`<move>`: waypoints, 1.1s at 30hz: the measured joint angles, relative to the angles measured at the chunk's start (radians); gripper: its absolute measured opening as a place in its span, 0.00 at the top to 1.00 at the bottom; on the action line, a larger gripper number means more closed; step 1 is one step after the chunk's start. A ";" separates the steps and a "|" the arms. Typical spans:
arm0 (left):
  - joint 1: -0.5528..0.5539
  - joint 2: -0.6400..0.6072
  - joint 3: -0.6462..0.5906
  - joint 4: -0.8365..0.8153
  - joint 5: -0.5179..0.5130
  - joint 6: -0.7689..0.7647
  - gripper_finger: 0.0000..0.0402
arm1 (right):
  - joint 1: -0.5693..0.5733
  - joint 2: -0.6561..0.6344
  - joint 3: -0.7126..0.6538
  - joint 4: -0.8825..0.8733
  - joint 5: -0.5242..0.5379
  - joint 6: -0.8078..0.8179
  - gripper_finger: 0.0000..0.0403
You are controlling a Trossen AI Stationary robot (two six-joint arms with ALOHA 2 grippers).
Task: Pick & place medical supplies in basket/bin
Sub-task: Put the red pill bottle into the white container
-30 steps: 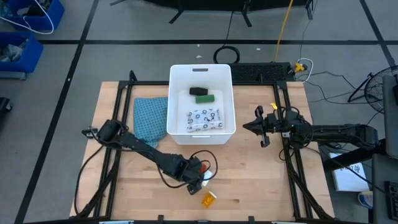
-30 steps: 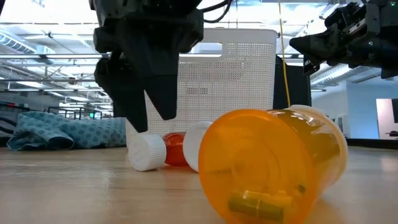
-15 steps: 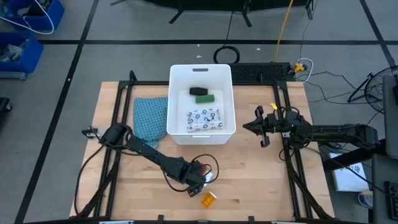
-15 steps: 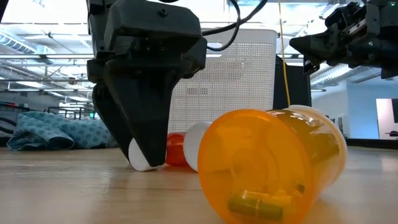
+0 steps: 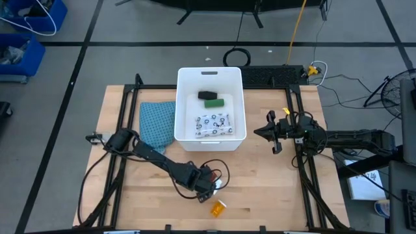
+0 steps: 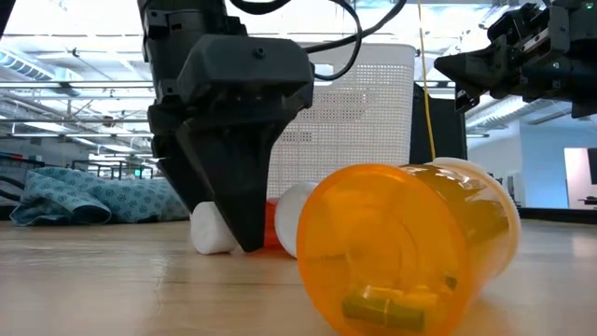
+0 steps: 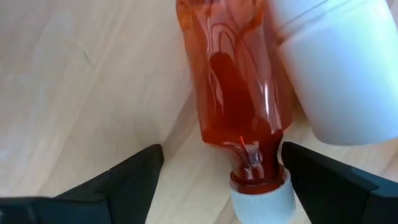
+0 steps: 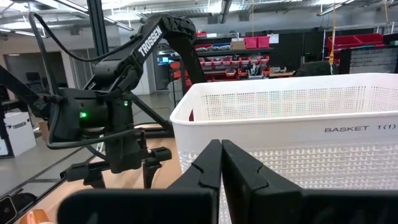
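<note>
The red tube [image 7: 233, 81] lies flat on the table with its white cap [image 7: 261, 199] toward my left gripper [image 7: 222, 149]. That gripper is open and low over the table's near middle [image 5: 207, 185], one finger on each side of the tube's neck. The white bottle [image 7: 342, 68] lies against the tube. The orange vial [image 5: 218, 207] lies on its side nearer the near edge. The white basket [image 5: 211, 107] holds the black oblong [image 5: 208, 95], the green oblong [image 5: 213, 103] and the dotted packet [image 5: 213, 123]. My right gripper [image 5: 270, 133] is shut and hangs in the air to the basket's right. My left gripper comes from above, pointing down, with its fingers across the red tube's neck [image 7: 252, 155]. One fingertip [image 7: 295, 155] stands right beside the tube's shoulder; I cannot tell whether it touches. The other finger [image 7: 146, 165] is clearly apart. The tube lies flat on the table.
A teal patterned cloth [image 5: 158, 123] lies left of the basket, touching its wall. Black frame rails [image 5: 123, 130] run along both sides of the table. In the low view the orange vial [image 6: 410, 247] fills the near foreground. Bare wood lies to the right of the vial.
My left gripper has come down over the red tube, and its fingertips now reach nearly to the table beside the white cap. The tube, bottle and vial have stayed where they were.
</note>
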 joint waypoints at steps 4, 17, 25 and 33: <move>0.002 0.000 -0.001 -0.011 0.022 0.027 0.31 | 0.000 0.000 0.000 0.000 0.000 0.000 0.99; -0.002 -0.047 -0.004 -0.192 0.015 0.045 0.69 | 0.000 0.001 0.000 -0.005 -0.001 0.006 0.99; -0.056 -0.241 -0.004 -0.225 -0.283 0.163 0.69 | 0.000 0.020 0.000 -0.007 -0.026 0.007 0.99; -0.215 -0.613 -0.096 -0.198 -0.597 0.433 0.69 | 0.000 0.021 0.000 0.005 -0.052 0.012 0.99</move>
